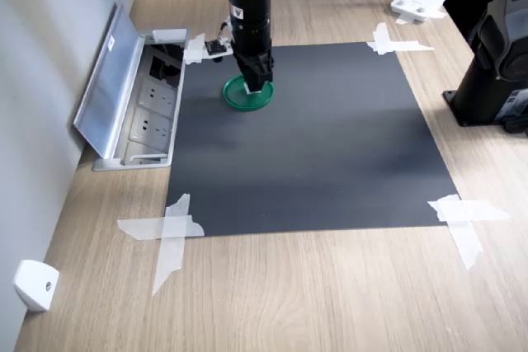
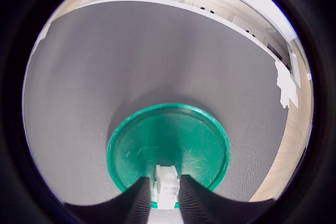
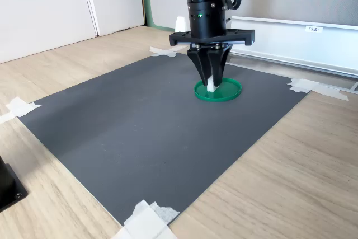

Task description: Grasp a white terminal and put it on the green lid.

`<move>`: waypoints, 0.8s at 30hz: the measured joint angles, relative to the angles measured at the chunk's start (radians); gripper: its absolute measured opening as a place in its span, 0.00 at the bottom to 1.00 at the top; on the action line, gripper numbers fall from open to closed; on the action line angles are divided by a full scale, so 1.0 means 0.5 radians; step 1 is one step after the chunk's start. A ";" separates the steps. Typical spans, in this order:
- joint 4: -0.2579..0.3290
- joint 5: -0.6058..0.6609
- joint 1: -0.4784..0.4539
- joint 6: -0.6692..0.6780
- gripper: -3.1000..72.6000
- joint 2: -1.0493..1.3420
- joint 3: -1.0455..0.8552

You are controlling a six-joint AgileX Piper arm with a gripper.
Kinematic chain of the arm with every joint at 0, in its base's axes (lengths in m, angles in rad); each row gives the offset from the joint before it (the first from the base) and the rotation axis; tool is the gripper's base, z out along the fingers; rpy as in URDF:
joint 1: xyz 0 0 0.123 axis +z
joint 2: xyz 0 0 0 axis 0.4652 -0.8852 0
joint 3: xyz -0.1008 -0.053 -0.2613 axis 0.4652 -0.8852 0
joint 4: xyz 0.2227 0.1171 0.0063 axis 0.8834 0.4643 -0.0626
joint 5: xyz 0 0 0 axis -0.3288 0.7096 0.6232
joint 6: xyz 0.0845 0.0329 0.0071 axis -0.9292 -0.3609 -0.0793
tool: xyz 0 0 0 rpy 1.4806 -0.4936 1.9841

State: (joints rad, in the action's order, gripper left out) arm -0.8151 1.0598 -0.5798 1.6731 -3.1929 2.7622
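- In the first exterior view, the end effector (image 1: 258, 86) stands upright over the green lid (image 1: 247, 96) in the upper middle of the frame, near the top edge of the dark mat (image 1: 313, 146) taped to the table (image 1: 330, 286). A white speck shows at its tip; the arm hides much of the lid.
- In the wrist view, the white terminal (image 2: 166, 186) sits low in the frame, pinched between the two dark fingers (image 2: 137, 203), over the lid's (image 2: 168, 145) near rim. I cannot tell whether it touches the lid.
- In the second exterior view, the end effector (image 3: 211, 85) holds the terminal (image 3: 211, 87) right above or on the lid (image 3: 226, 90), right of centre in the upper frame.
- Judgement: grasp and carry look done; lowering if needed, releasing and withdrawing remain.
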 joint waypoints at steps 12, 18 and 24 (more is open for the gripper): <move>-0.054 0.007 0.000 -0.065 0.77 0.012 0.000; 0.052 -0.044 -0.046 -0.082 0.34 0.248 -0.009; 0.142 -0.319 -0.117 -0.130 0.05 0.743 -0.145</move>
State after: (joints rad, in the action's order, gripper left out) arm -0.7441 0.9002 -0.6386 1.6081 -2.8216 2.6898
